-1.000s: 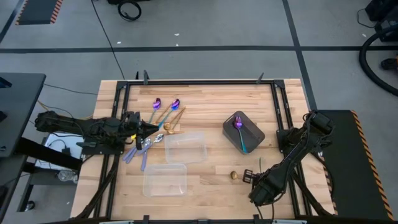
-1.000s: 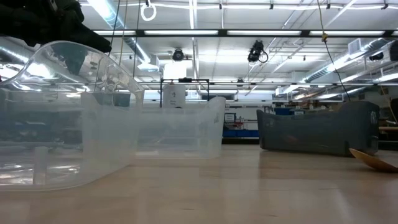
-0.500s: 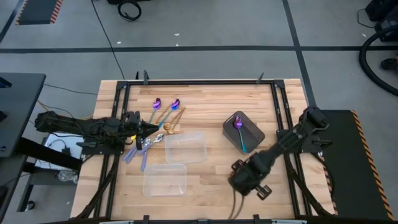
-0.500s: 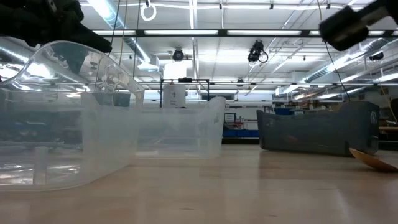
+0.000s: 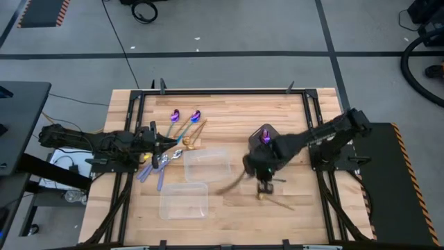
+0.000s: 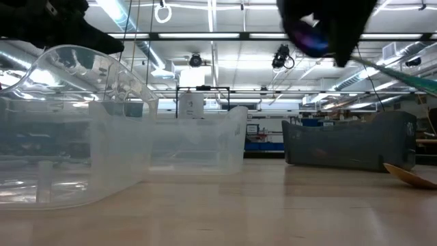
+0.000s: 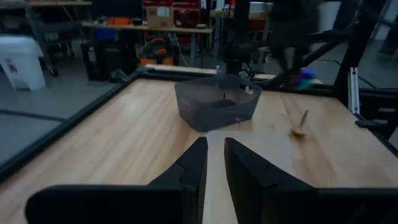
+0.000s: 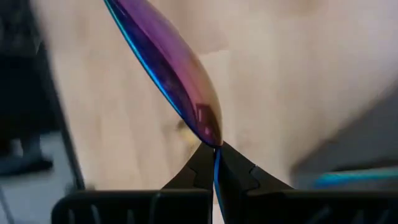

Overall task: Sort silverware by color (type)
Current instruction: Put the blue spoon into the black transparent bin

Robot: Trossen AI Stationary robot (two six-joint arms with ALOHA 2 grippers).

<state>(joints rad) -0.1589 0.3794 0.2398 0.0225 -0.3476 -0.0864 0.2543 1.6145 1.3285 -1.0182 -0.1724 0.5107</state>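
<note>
1. Two fingers of the right gripper (image 8: 214, 149) pinched together on the neck of an iridescent purple-blue metal spoon (image 8: 180, 81); clear only from the right wrist, blurred from above.
2. Seen only from the left wrist: left gripper (image 7: 213, 144) fingers slightly apart, nothing between them, pointing across the wooden table (image 7: 124, 143) at the dark grey plastic tray (image 7: 217, 102).
3. From above only: left gripper over a loose cluster of spoons near the table's left edge; right gripper mid-table, just beside the grey tray.
4. Counted from above: two clear plastic trays (image 5: 207, 164), side by side; one grey tray with one purple-blue spoon (image 5: 265, 137) inside; two more purple-blue spoons (image 5: 175, 116) loose toward the far edge; one gold spoon (image 5: 262, 196) lying alone near the right gripper.
5. Overlapping silver spoons (image 5: 163, 163) with lavender-blue handles in the cluster: number cannot be told.
</note>
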